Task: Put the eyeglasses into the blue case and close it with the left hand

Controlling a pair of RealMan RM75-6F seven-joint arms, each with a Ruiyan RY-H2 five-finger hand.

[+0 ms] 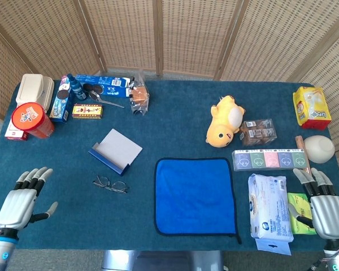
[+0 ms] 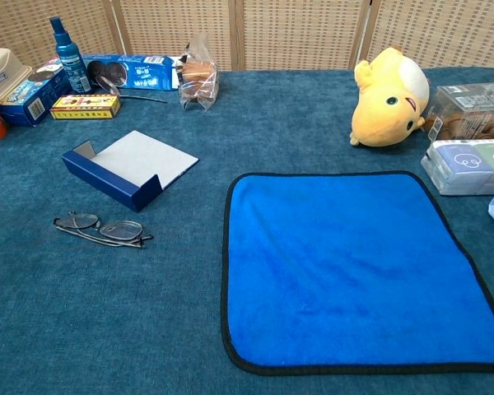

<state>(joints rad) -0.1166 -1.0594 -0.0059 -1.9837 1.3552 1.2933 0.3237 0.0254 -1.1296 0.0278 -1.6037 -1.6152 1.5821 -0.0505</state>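
One pair of glasses lies right of the spread, empty left robot hand; one open case beyond (right robot hand likewise spread, empty).

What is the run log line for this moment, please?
eyeglasses: on table, beside case | blue case: open | left hand: open, moving | right hand: open

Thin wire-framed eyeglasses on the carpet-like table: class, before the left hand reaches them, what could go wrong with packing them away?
1. The thin wire-framed eyeglasses lie flat and folded on the teal cloth-covered table, so the open left hand may struggle to get under them.
2. The open blue cardboard case looks light and shallow; it could slide when pushed.
3. The frame might snag on the case's low wall.
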